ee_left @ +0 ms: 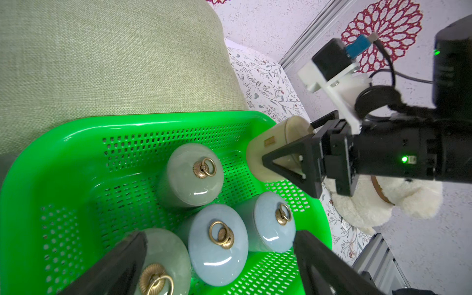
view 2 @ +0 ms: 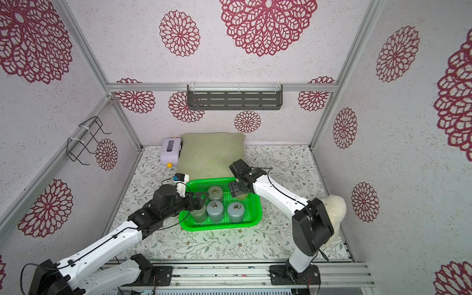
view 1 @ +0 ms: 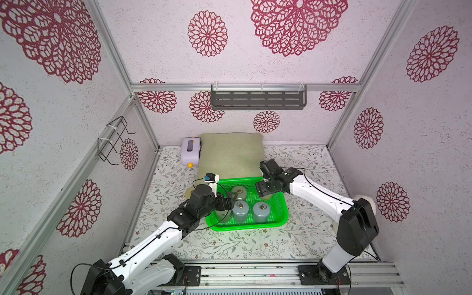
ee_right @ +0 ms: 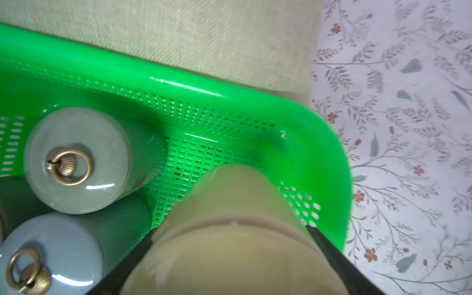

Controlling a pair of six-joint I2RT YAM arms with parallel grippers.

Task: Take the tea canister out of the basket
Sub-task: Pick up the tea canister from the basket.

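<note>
Right gripper (ee_right: 229, 231) on cream canister (ee_right: 229, 194), perhaps four others (ee_left: 191, 176), one basket (ee_right: 178, 84)

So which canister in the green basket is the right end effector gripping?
The cream-coloured glazed canister, tilted at the green perforated plastic basket's far right corner, clamped by the right end effector. The four grey-green and pale blue canisters stand ungripped.

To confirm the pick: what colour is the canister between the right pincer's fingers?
Cream-beige; the canister shows best in the left wrist view.

white arms (view 1: 153, 237) with black joints (view 1: 357, 224)
</note>
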